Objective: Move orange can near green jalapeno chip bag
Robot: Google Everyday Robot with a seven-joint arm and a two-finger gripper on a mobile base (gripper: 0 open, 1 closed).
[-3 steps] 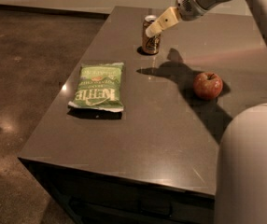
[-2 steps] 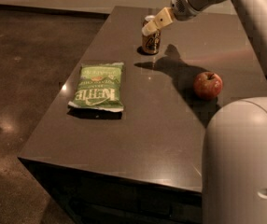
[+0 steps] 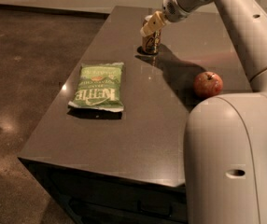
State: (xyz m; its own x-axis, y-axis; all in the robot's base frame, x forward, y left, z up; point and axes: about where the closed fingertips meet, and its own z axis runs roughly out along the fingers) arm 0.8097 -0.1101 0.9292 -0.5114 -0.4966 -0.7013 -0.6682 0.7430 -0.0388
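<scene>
The orange can (image 3: 150, 42) stands upright on the far part of the dark table (image 3: 138, 125). My gripper (image 3: 151, 25) is at the can's top, its pale fingers (image 3: 147, 28) over the can's upper part. The green jalapeno chip bag (image 3: 98, 86) with white "KETTLE" lettering lies flat on the left of the table, nearer the camera than the can and well apart from it.
A red apple (image 3: 207, 84) sits on the right of the table. My arm's large pale body (image 3: 231, 153) fills the near right. The table's left edge drops to a brown floor (image 3: 26, 78).
My gripper has moved left and down toward the can's top. The can, bag and apple have not moved on the table.
</scene>
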